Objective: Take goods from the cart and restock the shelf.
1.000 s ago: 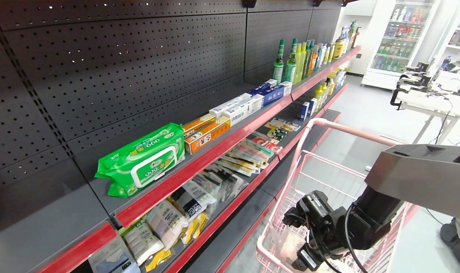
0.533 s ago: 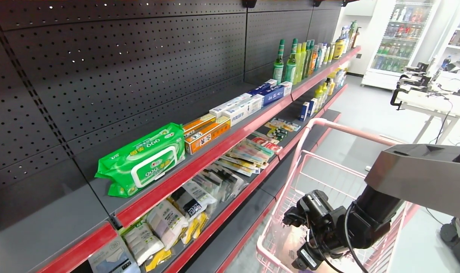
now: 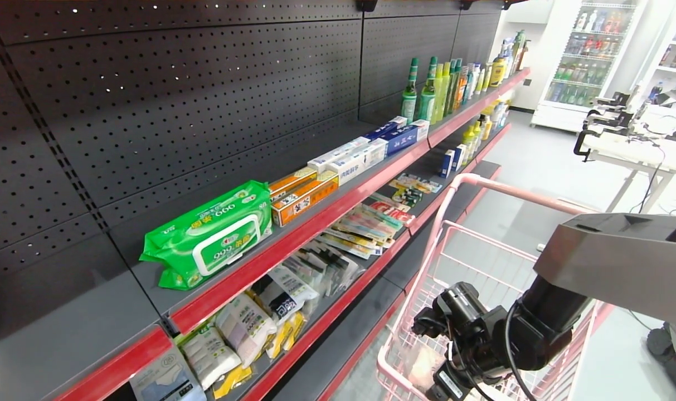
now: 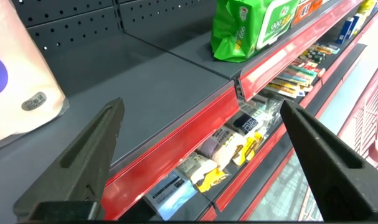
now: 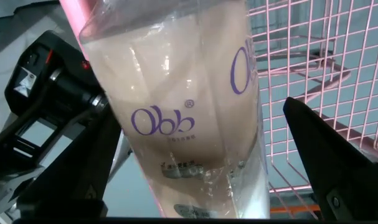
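Observation:
A pink tissue pack (image 5: 189,93) in clear wrap stands between the spread fingers of my right gripper (image 5: 201,112), inside the pink wire cart (image 5: 313,56). The gripper is open around the pack. From the head view my right arm (image 3: 482,334) reaches down into the cart (image 3: 466,181), and the pack (image 3: 421,362) shows beside the wrist. My left gripper (image 4: 201,106) hangs open and holds nothing above the bare grey shelf board (image 4: 145,93). Another pink tissue pack (image 4: 14,81) with a purple dot sits on that board.
A green wipes pack (image 3: 209,234) lies on the red-edged shelf (image 3: 293,239), followed by orange boxes (image 3: 301,195), white and blue boxes and green bottles (image 3: 427,92). Bagged goods (image 3: 243,328) fill the tier below. Bare board lies left of the wipes.
My right arm has stayed almost still in the cart. The left arm and the shelf goods have not moved.

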Available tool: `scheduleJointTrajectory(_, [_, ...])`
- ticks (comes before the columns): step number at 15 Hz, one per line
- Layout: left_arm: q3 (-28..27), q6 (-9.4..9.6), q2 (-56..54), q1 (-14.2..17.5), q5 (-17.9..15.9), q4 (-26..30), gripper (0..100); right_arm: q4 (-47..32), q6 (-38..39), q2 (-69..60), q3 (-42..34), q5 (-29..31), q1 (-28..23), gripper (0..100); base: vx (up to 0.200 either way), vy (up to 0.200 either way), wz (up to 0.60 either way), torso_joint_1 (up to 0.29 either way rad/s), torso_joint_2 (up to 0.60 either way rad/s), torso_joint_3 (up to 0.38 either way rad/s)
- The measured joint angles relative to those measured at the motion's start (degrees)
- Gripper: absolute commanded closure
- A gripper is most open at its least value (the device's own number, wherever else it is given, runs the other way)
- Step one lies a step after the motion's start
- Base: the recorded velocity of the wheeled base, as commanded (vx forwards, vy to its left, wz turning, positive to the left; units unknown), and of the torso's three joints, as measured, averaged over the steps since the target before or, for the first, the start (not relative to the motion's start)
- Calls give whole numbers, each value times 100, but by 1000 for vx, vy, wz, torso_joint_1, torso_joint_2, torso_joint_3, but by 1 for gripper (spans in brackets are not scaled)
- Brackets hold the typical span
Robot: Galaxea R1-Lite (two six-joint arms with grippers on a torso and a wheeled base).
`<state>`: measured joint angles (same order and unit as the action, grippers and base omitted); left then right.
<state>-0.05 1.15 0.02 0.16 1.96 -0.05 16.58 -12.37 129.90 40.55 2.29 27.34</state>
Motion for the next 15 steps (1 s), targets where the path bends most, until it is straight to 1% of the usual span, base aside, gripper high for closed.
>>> scheduleJointTrajectory(10, [5,9,0,0,4,-2,0,0,-10,30,16,22,-26,0,0,0,0,-5,6,5])
scheduleJointTrajectory(15, [5,7,0,0,4,0,0,15,-40,28,46,41,-30,0,0,0,0,-133,333,184])
